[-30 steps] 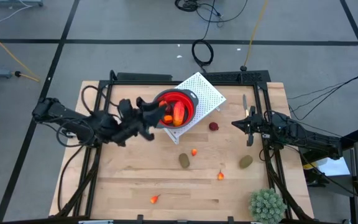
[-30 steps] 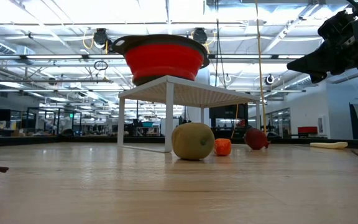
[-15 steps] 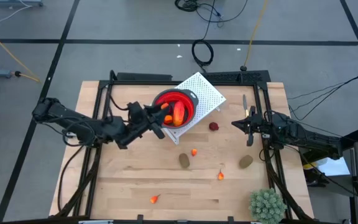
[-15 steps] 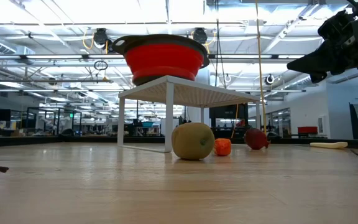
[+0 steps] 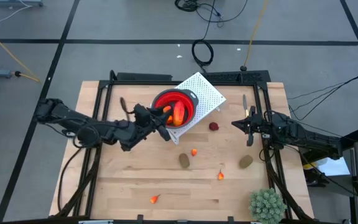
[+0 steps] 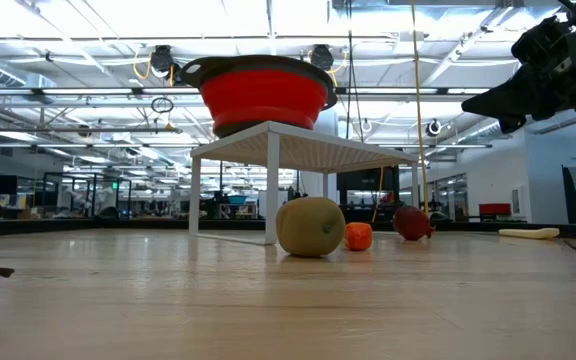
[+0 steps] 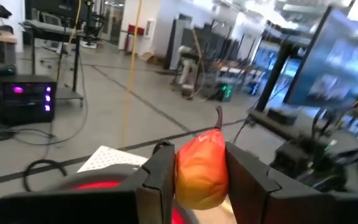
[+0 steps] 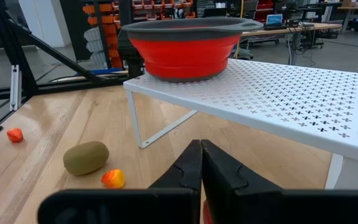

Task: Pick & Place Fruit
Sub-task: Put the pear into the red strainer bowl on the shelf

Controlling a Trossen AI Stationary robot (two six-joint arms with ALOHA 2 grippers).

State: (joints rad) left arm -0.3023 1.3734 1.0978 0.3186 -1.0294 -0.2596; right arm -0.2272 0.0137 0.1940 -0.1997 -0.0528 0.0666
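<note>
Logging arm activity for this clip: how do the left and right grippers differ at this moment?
The left gripper holds a red-orange pear-shaped toy fruit between its jaws, beside the round red bowl with grey rim; the right gripper holds nothing, its jaws shut together. The left works at the white perforated stand; the right waits near the table's right edge. Both are dark two-finger grippers.

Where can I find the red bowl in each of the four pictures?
High view: the red bowl sits above centre, on the white rack.
Low view: the bowl is upper middle, on top of the rack.
Left wrist view: only a red blur near the bottom, probably the bowl.
Right wrist view: the bowl is at the top, on the rack.
Shared landmark: the white rack.
</note>
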